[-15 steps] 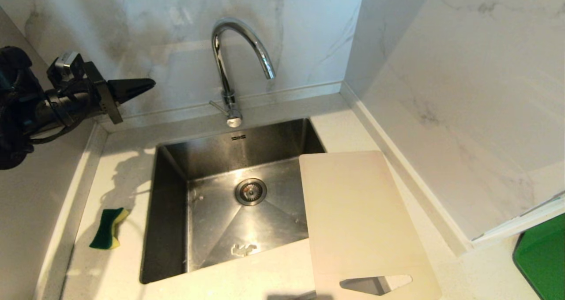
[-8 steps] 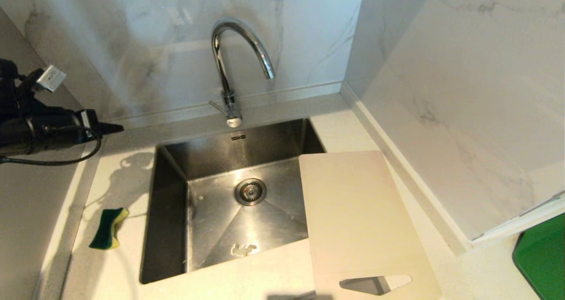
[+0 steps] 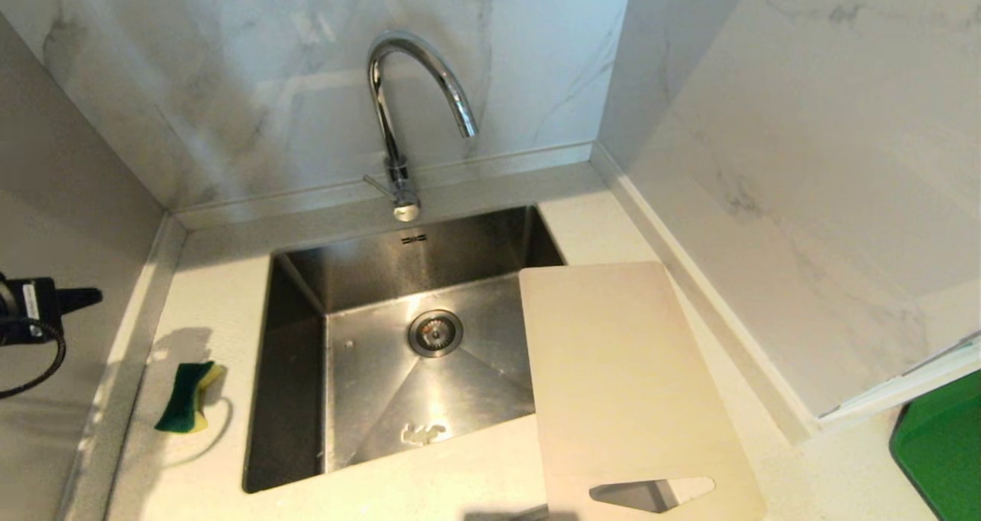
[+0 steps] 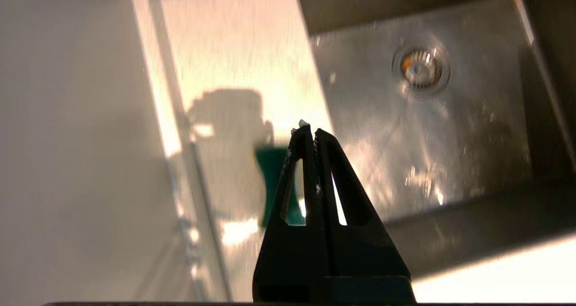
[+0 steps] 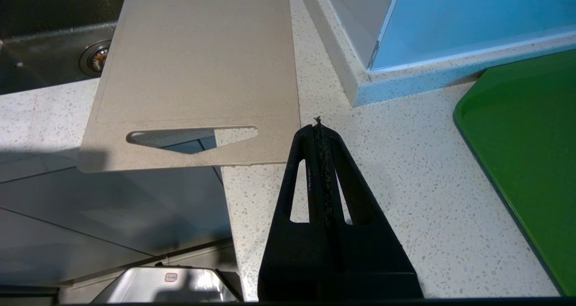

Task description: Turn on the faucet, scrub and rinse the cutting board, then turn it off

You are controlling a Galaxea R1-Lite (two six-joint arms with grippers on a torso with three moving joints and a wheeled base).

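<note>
- A pale speckled counter runs into a corner of white marble walls, with one steel sink set into it.
- One faucet stands behind the sink, a tall chrome arch with a thin lever at its base; no water shows at the spout.
- One cutting board lies flat, partly over the sink's right edge and partly on the counter, its slot handle at the near end hanging past the counter's front.
- One green-and-yellow sponge lies on the counter left of the sink.
- One green tray sits at the far right.
- Two grippers show. The left gripper is at the left edge of the head view, fingers pressed together and holding nothing. The sponge lies below and just ahead of its tips; the faucet is well ahead and to its right.
- The right gripper hangs over the counter with its fingers together and empty. The board's handle end is just to its left, and the tray is to its right.
</note>
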